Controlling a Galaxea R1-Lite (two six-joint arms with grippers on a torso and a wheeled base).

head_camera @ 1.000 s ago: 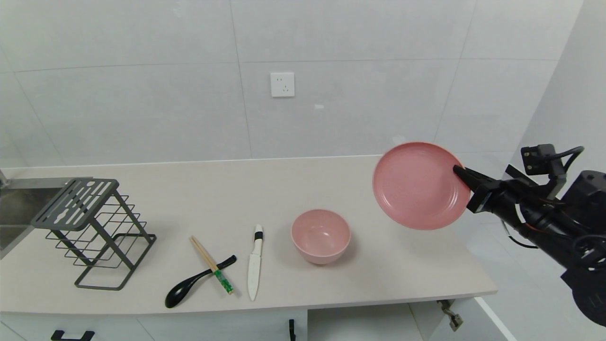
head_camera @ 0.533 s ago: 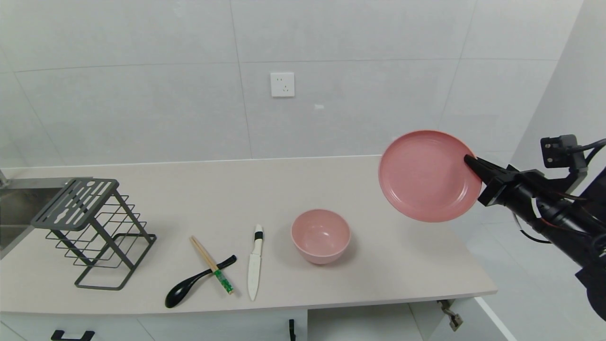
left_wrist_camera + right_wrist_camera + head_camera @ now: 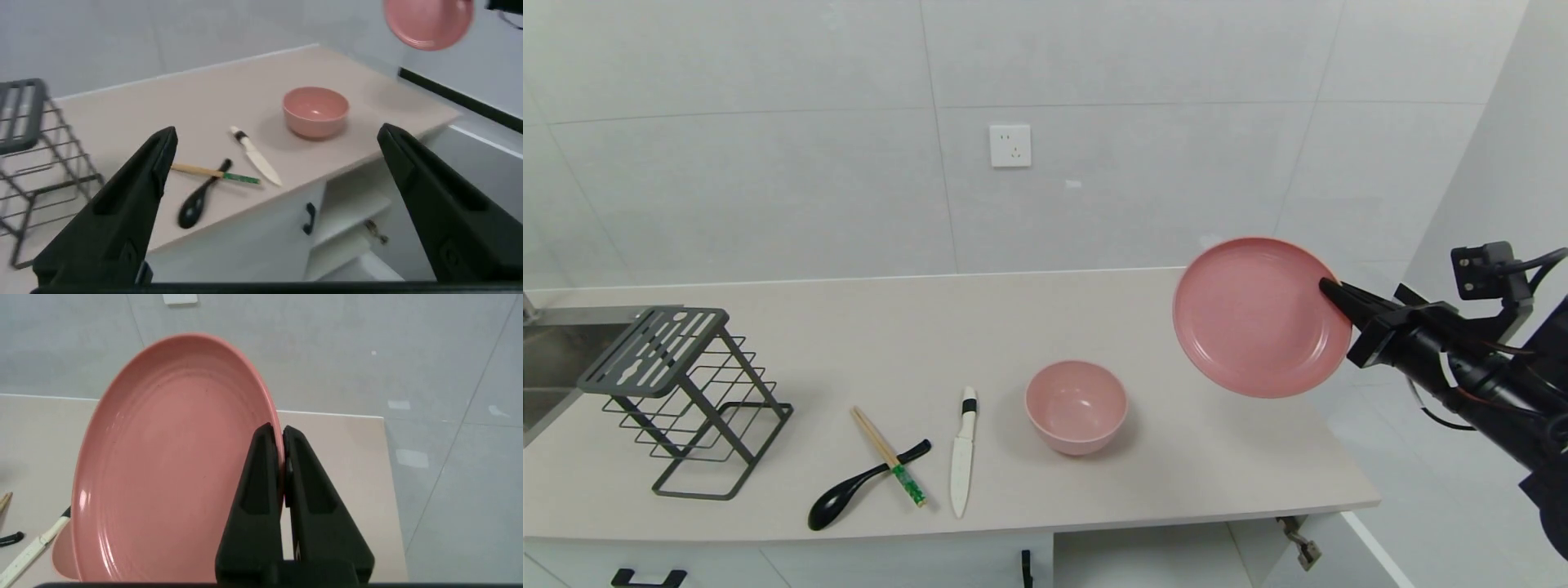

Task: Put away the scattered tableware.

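Note:
My right gripper [image 3: 1327, 287] is shut on the rim of a pink plate [image 3: 1258, 317], held tilted in the air above the counter's right end; the same right gripper [image 3: 282, 449] pinches the pink plate [image 3: 172, 465] edge in the right wrist view. A pink bowl [image 3: 1076, 407] sits on the counter [image 3: 1192, 457]. Left of it lie a white knife [image 3: 963, 452], wooden chopsticks [image 3: 888, 456] and a black spoon [image 3: 858, 483]. My left gripper [image 3: 274, 212] hangs open in front of the counter, away from the bowl [image 3: 315, 111], knife [image 3: 256, 156] and spoon [image 3: 200, 198].
A dark wire dish rack [image 3: 678, 390] stands at the counter's left, next to a sink edge [image 3: 556, 327]. A wall socket [image 3: 1009, 145] is on the tiled wall behind. The counter's front edge has cabinet doors with black handles [image 3: 1025, 567] below.
The right arm first lifted the plate up and to the right, then lowered it slightly. Everything on the counter stayed put.

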